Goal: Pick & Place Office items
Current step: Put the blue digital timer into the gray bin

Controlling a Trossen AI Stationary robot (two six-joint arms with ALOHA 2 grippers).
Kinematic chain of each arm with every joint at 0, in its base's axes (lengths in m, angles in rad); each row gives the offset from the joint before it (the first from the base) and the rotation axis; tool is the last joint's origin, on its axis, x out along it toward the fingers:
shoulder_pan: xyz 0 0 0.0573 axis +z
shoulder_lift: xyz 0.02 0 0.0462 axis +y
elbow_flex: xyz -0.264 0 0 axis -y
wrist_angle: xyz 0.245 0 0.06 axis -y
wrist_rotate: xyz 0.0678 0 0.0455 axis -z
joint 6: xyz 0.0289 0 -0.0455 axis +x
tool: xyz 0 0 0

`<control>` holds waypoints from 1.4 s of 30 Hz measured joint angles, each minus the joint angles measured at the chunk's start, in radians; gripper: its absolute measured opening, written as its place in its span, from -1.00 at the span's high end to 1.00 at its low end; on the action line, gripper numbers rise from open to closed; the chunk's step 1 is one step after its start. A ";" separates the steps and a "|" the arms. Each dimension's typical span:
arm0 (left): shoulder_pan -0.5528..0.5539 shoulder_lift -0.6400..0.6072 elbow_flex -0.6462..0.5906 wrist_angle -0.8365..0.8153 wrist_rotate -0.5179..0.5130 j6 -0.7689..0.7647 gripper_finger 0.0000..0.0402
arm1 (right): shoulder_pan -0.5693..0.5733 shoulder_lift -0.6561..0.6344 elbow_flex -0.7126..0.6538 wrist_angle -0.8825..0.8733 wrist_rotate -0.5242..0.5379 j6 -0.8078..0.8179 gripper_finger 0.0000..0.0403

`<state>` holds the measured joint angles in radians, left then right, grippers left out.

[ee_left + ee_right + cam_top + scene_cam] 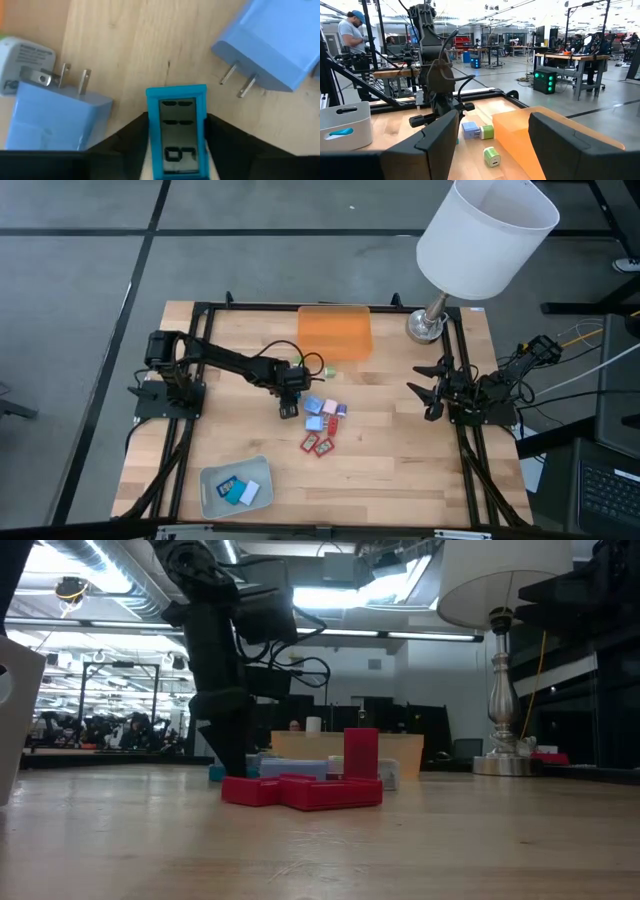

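Note:
The office items (322,420) lie in a cluster at mid-table: pale blue plug-shaped blocks (55,117), (272,40), a white one (20,65), pink and purple pieces, and red flat rectangles (300,790) on the near side. Green blocks (491,156) sit by the orange tray. My left gripper (289,408) hangs over the cluster's left edge, shut on a small blue-framed flat piece (176,135) with a grey display. My right gripper (425,392) waits open near the table's right edge. My left gripper pinches the blue-framed flat piece between its two fingers (127,137), one on each long side edge (149,127). The fingers come from above, pointing down, and stand at right angles to the piece's length. Whether it rests on the table, I cannot tell.
The translucent orange tray (335,332) lies at the far middle. The grey-green rounded tray (235,485), at the near left, holds blue pieces. A lamp base (425,325) with a white shade stands at the far right. Bare wood (400,470) lies near right.

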<state>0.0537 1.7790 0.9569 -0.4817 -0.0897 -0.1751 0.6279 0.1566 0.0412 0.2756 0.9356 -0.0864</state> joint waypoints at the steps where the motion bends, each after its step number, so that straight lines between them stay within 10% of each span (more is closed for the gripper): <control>1: -0.004 0.000 0.000 -0.004 -0.002 -0.007 0.23 | 0.000 0.000 0.000 0.000 0.000 0.000 -0.20; 12: -0.091 -0.060 -0.010 -0.054 0.070 -0.147 0.29 | 0.000 0.000 0.000 0.000 0.000 -0.003 -0.20; 25: -0.254 -0.424 -0.006 -0.108 -0.030 -0.324 0.29 | 0.000 0.000 0.000 0.000 -0.001 -0.002 -0.20; 34: -0.502 -0.482 -0.004 -0.270 0.097 -0.671 0.29 | 0.000 0.000 0.000 0.000 -0.001 -0.002 -0.20; 42: -0.712 -0.478 -0.004 -0.177 -0.020 -0.968 0.29 | 0.000 0.000 0.000 -0.002 -0.001 -0.003 -0.19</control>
<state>-0.6585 1.3012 0.9531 -0.6584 -0.1095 -1.1433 0.6279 0.1566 0.0412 0.2737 0.9348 -0.0895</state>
